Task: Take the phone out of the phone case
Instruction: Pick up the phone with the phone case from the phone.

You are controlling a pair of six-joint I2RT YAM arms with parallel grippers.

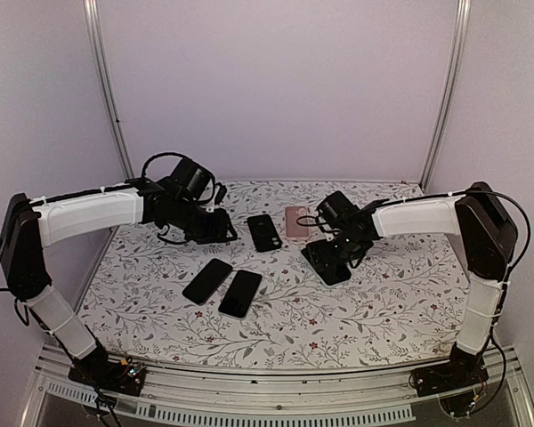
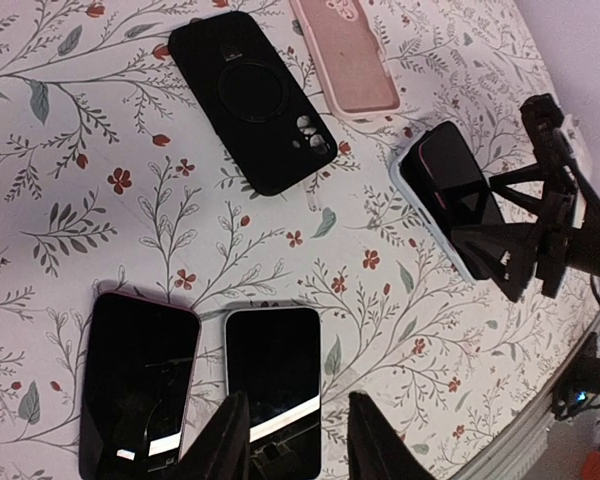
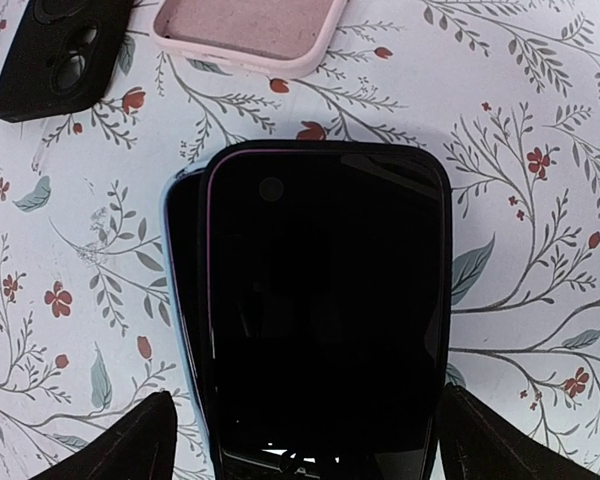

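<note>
Floral tablecloth [image 1: 383,294] carries the phone [image 3: 325,310], seemingly lifted partly out of its case [image 3: 183,300], lying lengthwise straight ahead between the right gripper's [image 3: 300,435] spread fingers, far nearer than the left gripper [image 2: 298,440], also spread.

Two arms are showing in the overhead view, each built of black joint housings joined by white, ribbed-looking shells. The left arm [image 1: 80,218] is carrying a thin black cable looping above its wrist at upper left of centre; the right arm [image 1: 427,216] is trailing a black cable along its tall black elbow block at the right edge. Both bases are sitting on small circuit boards with coloured wiring. Each hand is ending in matt black, wedge-shaped fingers [image 3: 130,445].
</note>
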